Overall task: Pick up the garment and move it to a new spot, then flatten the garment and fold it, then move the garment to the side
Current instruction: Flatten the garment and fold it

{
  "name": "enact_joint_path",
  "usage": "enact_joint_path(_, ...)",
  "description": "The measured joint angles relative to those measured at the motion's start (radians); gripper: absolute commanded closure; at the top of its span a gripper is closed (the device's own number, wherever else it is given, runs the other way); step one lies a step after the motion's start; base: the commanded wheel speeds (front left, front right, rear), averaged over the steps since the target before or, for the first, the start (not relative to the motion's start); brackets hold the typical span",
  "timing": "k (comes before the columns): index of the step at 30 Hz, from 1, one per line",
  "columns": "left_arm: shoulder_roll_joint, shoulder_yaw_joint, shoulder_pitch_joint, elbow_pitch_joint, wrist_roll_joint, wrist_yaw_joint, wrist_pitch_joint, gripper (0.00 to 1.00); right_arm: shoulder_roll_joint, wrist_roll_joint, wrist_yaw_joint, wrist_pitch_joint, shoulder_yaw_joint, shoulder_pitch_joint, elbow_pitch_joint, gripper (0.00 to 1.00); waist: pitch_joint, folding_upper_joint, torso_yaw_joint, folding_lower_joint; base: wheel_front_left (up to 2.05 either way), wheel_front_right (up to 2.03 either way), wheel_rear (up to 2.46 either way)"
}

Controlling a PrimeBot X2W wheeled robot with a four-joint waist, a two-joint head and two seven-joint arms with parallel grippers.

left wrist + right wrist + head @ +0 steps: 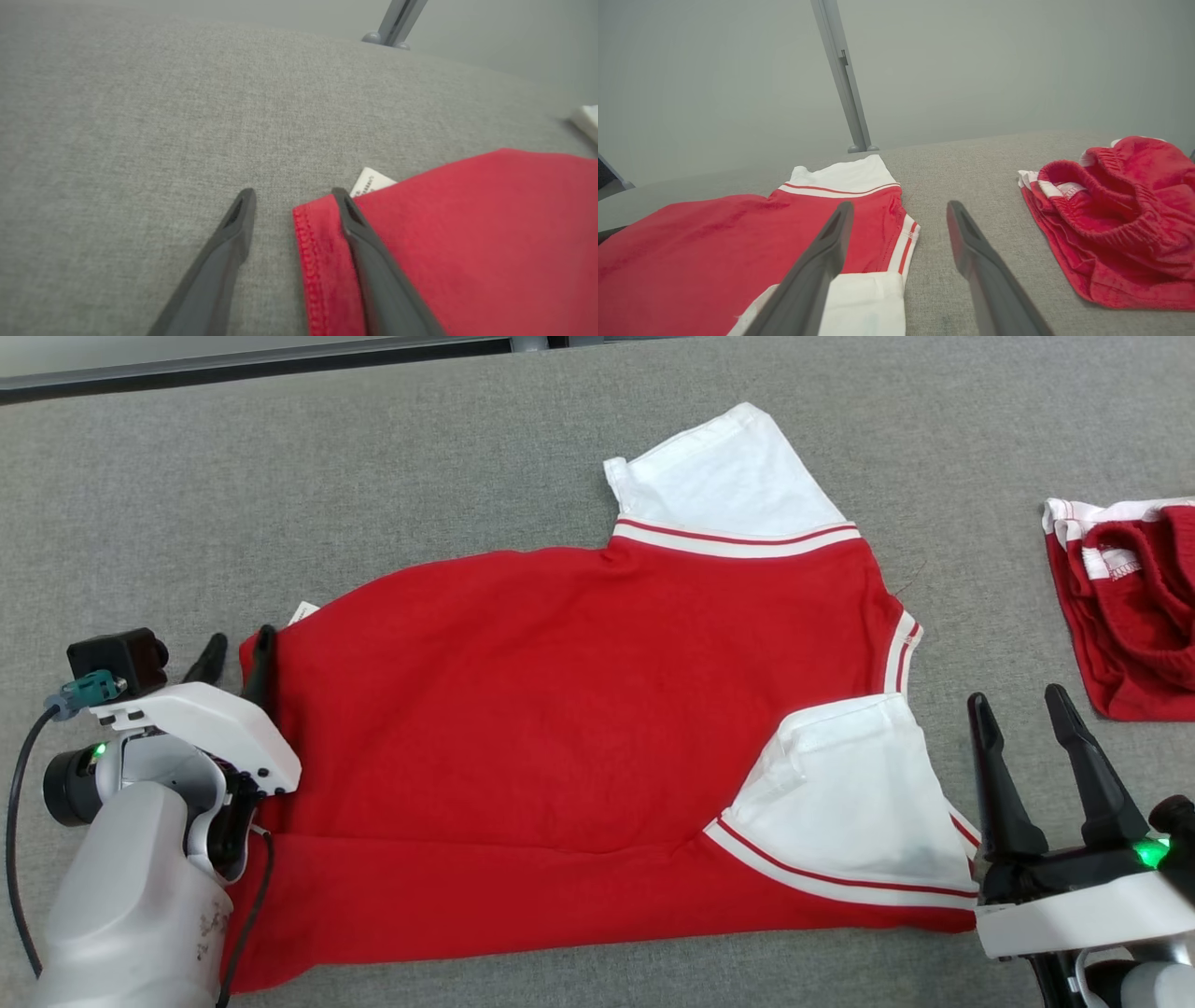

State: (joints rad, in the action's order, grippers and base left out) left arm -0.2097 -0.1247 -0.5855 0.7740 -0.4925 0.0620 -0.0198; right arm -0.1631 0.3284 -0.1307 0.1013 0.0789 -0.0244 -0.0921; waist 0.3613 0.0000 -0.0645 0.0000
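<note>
The garment (pixel 560 709) is a red shirt with white, red-striped sleeves, spread on the grey table (pixel 373 476). My left gripper (pixel 241 649) stands open at its left hem corner. In the left wrist view the garment (pixel 490 233) lies under one finger while the other finger rests over bare table, so the stitched hem edge sits inside the left gripper (pixel 293 192). My right gripper (pixel 1017 698) is open just right of the near white sleeve (pixel 840 793), holding nothing. In the right wrist view the right gripper (pixel 900 205) points past the garment (pixel 691 242) at the collar side.
A second red garment with an elastic waistband (pixel 1139 616) lies bunched at the table's right edge, also the bunched red garment (pixel 1120 224) in the right wrist view. A white care label (pixel 371 182) pokes out by the hem. A metal post (pixel 845 79) stands beyond the far edge.
</note>
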Motion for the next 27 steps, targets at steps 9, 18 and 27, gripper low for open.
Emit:
enact_joint_path(9, 0.007, -0.038, -0.034, 0.069, 0.002, 0.026, -0.010, 1.00, -0.004, 0.010, 0.000, 0.005, -0.045, -0.009, 0.033, 0.00, -0.016, 0.0000, 0.019, 0.0000, 0.00, 0.00, 0.00)
enact_joint_path(18, 0.017, -0.039, -0.050, 0.026, 0.001, 0.029, -0.096, 1.00, -0.030, 0.027, 0.000, 0.001, -0.085, -0.075, 0.066, 0.00, -0.014, 0.0000, 0.042, 0.0000, 0.00, 0.00, 0.00)
enact_joint_path(27, 0.096, -0.085, -0.122, -0.065, 0.000, 0.028, -0.111, 1.00, -0.143, 0.095, 0.000, -0.043, -0.093, -0.344, 0.189, 0.00, 0.092, 0.0000, 0.112, 0.0000, 0.00, 0.00, 0.00)
